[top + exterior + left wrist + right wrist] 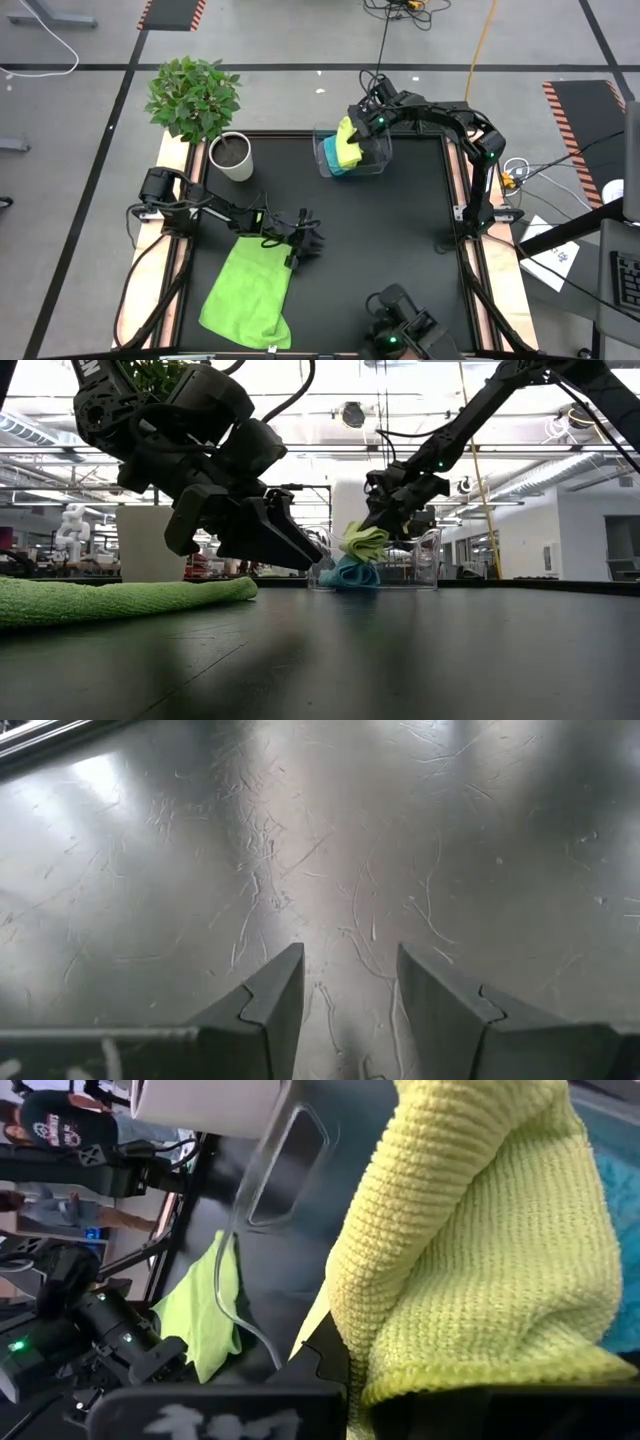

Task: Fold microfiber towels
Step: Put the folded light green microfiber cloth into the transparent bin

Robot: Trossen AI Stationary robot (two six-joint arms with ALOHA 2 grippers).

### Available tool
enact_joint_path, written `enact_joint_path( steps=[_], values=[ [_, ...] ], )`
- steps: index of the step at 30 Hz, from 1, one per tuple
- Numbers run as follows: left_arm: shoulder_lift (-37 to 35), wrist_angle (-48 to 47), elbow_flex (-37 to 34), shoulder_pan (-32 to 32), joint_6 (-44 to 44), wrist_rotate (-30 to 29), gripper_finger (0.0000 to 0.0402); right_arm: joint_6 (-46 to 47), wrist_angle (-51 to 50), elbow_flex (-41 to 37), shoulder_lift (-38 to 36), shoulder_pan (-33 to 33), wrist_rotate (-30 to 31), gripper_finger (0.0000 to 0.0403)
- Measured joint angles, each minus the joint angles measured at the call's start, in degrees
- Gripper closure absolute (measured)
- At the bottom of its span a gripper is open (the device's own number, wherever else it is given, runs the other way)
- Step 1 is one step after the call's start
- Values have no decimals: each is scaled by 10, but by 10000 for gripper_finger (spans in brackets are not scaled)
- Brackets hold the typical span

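Right end effector (352, 132) is clamped on the lime-green towel (347, 140) at the clear bin (380, 160), turquoise towel (333, 158) beneath; I'd lift straight, shedding it. Left end effector (306, 240) hovers open, empty, beside the spread green towel (248, 290) on the surface (390, 240).

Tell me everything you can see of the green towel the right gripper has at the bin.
The lime-green towel is a soft, knobbly-knit cloth, bunched and draped in thick folds rather than flat. It is at the clear plastic bin at the table's far edge, above the turquoise towel inside and apparently touching it. The right gripper is shut on it.
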Motion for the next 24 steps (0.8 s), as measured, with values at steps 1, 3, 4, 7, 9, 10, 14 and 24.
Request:
enact_joint_path(
  steps=[1, 3, 4, 7, 9, 10, 14, 24],
  values=[
    [0, 0, 0, 0, 0, 0, 238, 0, -5, 0, 0, 2, 1, 399],
    [0, 0, 0, 0, -1, 0, 238, 0, -16, 0, 0, 8, 11, 399],
    [0, 0, 0, 0, -3, 0, 238, 0, -20, 0, 0, 13, 22, 399],
    [0, -1, 0, 0, -7, 0, 238, 9, -21, -14, 0, 28, 28, 399],
    [0, -4, 0, 0, -7, 0, 238, 11, -24, -25, 0, 38, 28, 399],
    [0, -5, 0, 0, -7, 0, 238, 5, -29, -27, 0, 42, 28, 399],
    [0, -5, 0, 0, -7, 0, 238, -39, -38, -26, -5, 47, 31, 399],
    [0, -4, 0, 0, 3, 0, 238, -217, -173, 53, -73, 36, 116, 400]
  ],
)
